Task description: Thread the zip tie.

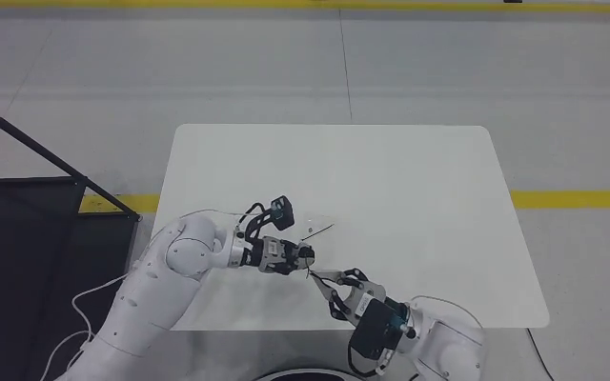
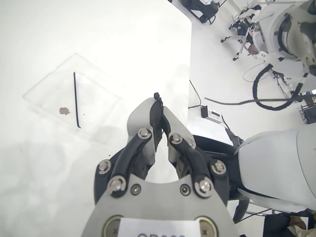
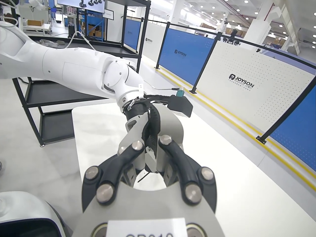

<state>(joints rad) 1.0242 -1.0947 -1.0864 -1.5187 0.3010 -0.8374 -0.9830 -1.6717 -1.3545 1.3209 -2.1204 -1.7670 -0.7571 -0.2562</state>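
Near the robot-side edge of the white, round-cornered counter (image 1: 429, 181), the two claws met almost tip to tip, a little left of the counter's middle. The left claw (image 1: 304, 255) had its fingers pressed together, clamped on one end of the thin black plastic zip tie (image 2: 157, 96). In the left wrist view a small black nub of it poked out past the fingertips. The right claw (image 1: 316, 275) sat just beside the left one, nearer the robot, and its fingers were likewise together on the zip tie. In the right wrist view a thin black strip ran out from between them on the wrist side. From the top, a short dark length of the zip tie showed between the two claws. Whether the strip had entered the head could not be told.

Just beyond the claws, farther from the robot, a clear, square plastic sheet (image 1: 320, 230) lay flat on the counter, apart from both claws. On it lay a second thin black strip (image 2: 76, 99), straight and loose, with a small brown speck (image 2: 64, 110) just beside it. A black metal shelf rack (image 1: 38, 248) stood on the floor off the counter's left side, and a yellow floor line (image 1: 562, 198) ran past the counter on both sides.
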